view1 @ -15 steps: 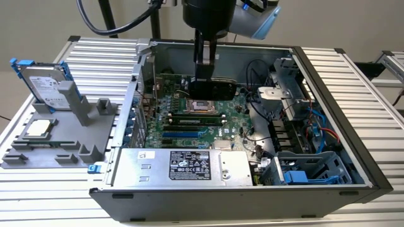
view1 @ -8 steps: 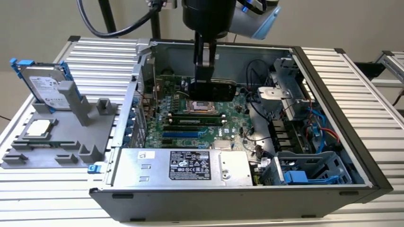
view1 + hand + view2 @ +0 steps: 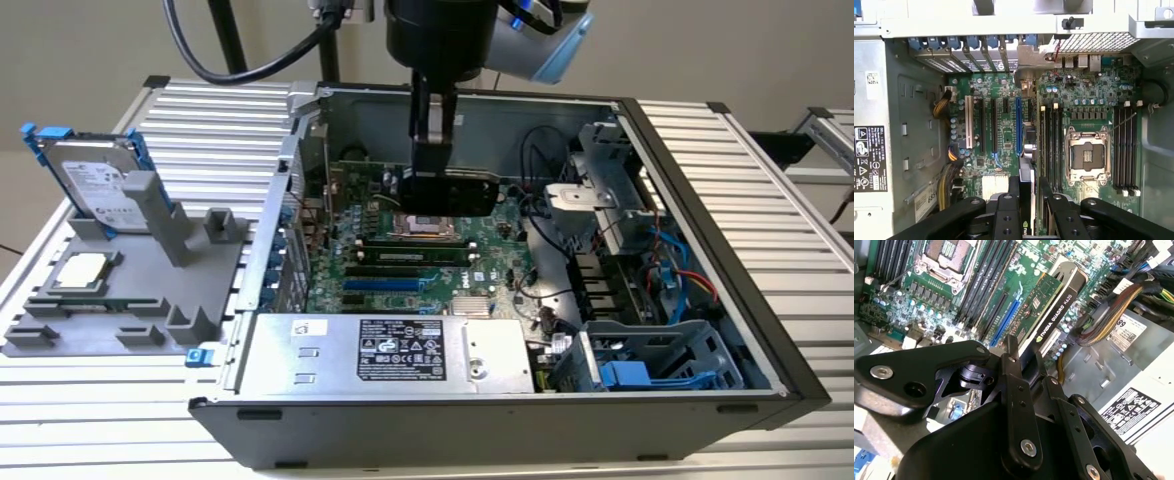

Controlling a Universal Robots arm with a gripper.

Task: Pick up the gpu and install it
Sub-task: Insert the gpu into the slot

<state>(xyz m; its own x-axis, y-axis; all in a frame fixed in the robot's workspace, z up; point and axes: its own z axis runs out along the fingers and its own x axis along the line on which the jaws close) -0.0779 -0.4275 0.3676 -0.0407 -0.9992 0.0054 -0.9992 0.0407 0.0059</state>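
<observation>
- One tool (image 3: 1024,365) fills the near part of both wrist views, its black fingers (image 3: 1006,215) drawn in on the gpu (image 3: 1051,310), which stands edge-on between them; the green board face and the black shroud edge both show in the second wrist view.
- In the exterior view the tool (image 3: 434,190) hangs inside the open computer case (image 3: 747,330), with the gpu (image 3: 454,192) held as a dark block over the motherboard (image 3: 400,270), near the empty processor socket (image 3: 430,224).
- Below the card, in the first wrist view, lie the expansion slots: a blue slot (image 3: 1018,125) just beside the card's edge, and a white slot (image 3: 968,122) further off. Whether the card touches any slot I cannot tell.
- Next to these, the open processor socket (image 3: 1087,155) sits between rows of memory slots (image 3: 1051,145).
- Nearest the camera in the exterior view, the silver power supply (image 3: 387,350) with its labels lies along the case's front wall; a blue-grey drive cage (image 3: 654,365) stands at the exterior view's right of it.
- Outside the case, at the exterior view's left, a grey parts holder (image 3: 120,290) rests on the ribbed desk (image 3: 747,150), carrying a processor chip (image 3: 83,268) lying flat.
- Further back on that holder, a hard drive (image 3: 96,180) with blue rails stands upright.
- Farthest off, black cables (image 3: 214,50) hang beside the arm.
</observation>
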